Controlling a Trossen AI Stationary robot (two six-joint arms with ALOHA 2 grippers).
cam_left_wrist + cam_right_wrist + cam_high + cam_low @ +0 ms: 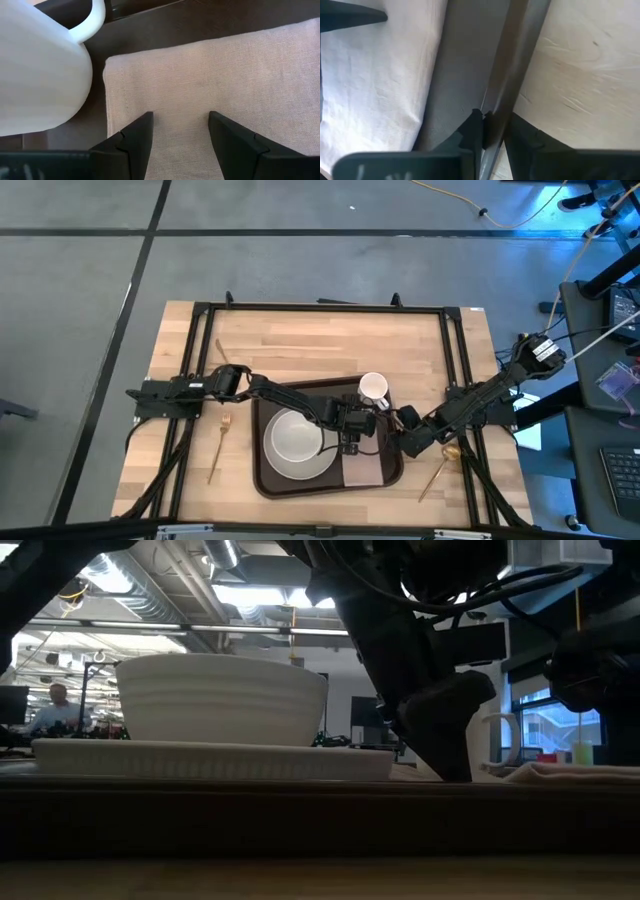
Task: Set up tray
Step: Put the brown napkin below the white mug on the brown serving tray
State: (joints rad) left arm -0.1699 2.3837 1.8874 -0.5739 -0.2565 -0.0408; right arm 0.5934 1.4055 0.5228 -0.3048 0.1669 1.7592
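Tray [262, 480]: large, dark brown, rectangular with rounded corners and raised rim; lies at the six o'clock half of the wooden surface [300, 340], just right of centre in the high view.

Contents of tray: white plate [278, 467] carrying a white bowl [294, 435], toward nine o'clock; pinkish-tan napkin [364, 468] flat on the tray floor, toward three o'clock; white mug [373, 388] at the one o'clock corner, handle visible in the left wrist view.

Left claw [180, 132]: reached in from nine o'clock across the bowl, poised directly above the napkin [210, 75]; fingers [132, 142] parted with bare cloth showing between them; nothing in its grip; mug [40, 65] close beside it.

Right claw [492, 132]: at the three o'clock edge of the tray, arm coming in from three o'clock; fingers nearly closed with the tray rim [512, 60] pinched between them, one finger inside the rim and one outside over the wood.

Loose items on the surface, outside the tray: gold-coloured fork [218, 445] at nine o'clock of the tray; a second slender gold-coloured utensil [437, 472] at four o'clock, near the right arm; a third, similar piece [220, 351] toward ten o'clock, its type indistinct.

Low view: bowl on plate at left, dark arm descending at centre, mug [497, 740] and napkin edge at right; a person [58, 705] in the room behind, far off.
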